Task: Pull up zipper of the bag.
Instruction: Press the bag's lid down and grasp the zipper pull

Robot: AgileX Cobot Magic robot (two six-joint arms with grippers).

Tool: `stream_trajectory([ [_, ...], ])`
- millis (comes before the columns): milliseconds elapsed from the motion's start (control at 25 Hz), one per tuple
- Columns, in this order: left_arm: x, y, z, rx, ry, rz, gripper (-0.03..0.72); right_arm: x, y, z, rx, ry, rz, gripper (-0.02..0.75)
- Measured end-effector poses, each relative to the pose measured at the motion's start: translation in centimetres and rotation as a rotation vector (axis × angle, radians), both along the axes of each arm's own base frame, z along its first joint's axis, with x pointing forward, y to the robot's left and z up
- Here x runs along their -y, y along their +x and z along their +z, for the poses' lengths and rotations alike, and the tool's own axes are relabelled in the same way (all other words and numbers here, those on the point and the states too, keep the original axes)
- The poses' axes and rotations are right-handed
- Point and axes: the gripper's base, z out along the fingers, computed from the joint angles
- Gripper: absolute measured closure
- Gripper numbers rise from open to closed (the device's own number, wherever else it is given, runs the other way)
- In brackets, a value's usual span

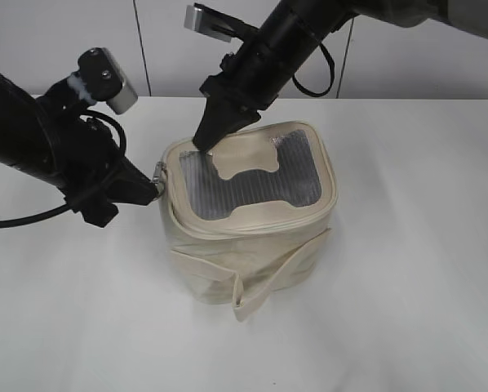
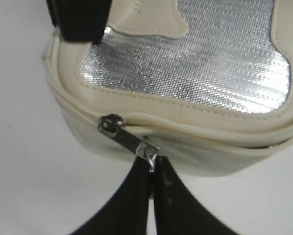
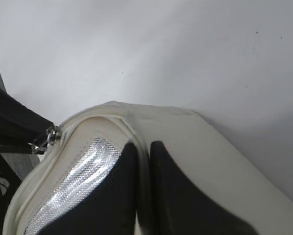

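Bag (image 1: 252, 220): one, on white surface (image 1: 407, 286). Left hand (image 2: 152, 169) clamped on zipper (image 2: 132, 139) pull. Right hand (image 1: 205, 140) pressed together on bag top.

The exterior view looks down at a slant onto the tabletop (image 1: 407, 269). Both wrist views sit close, sharing the bag (image 1: 248, 216) corner.

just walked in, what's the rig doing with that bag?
Zipping job in progress. The left gripper is shut on the silver metal zipper pull at the corner of the small cream leather-like bag standing on the white table. The right gripper is closed and presses down on the bag's top rim beside the grey mesh panel, apparently bracing it. The cream zip line looks partly open along the visible edge.
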Motion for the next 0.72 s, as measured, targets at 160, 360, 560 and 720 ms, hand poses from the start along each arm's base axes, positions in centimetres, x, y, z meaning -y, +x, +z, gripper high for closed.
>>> stream_trajectory([
  [160,-0.1,-0.3,0.1,-0.034,-0.001,0.009,0.696,0.0,0.0,0.0,-0.018,0.004,-0.016,0.684],
  [360,-0.9,-1.8,1.5,-0.067,0.053,0.0,0.696,0.3,0.2,-0.1,-0.025,0.003,-0.033,0.686],
  [560,-1.7,-2.0,2.6,-0.05,0.039,0.039,0.696,0.7,0.4,-0.1,-0.036,0.003,-0.055,0.687],
  [720,-1.5,-2.0,3.0,-0.072,0.021,0.034,0.696,0.7,0.4,0.0,-0.039,0.004,-0.058,0.692],
])
